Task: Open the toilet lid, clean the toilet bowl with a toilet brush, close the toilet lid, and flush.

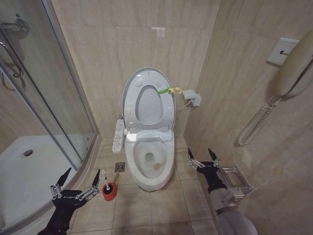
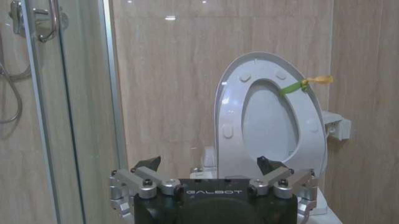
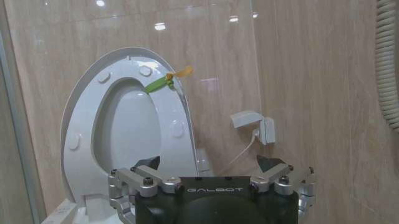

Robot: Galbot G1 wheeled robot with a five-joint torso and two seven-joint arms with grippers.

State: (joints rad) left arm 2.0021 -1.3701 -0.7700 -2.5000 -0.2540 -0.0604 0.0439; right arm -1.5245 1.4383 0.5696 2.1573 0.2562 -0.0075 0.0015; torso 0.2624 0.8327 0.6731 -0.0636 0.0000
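toilet lid raised | toilet brush (head view) beside left pincer

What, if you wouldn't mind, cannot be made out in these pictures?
- Toilet brush head: hidden inside its red holder, head view.
- Button panel markings: too small, head view.
- Toilet bowl rim: behind the left tool in the left wrist view, behind the right tool in the right wrist view.
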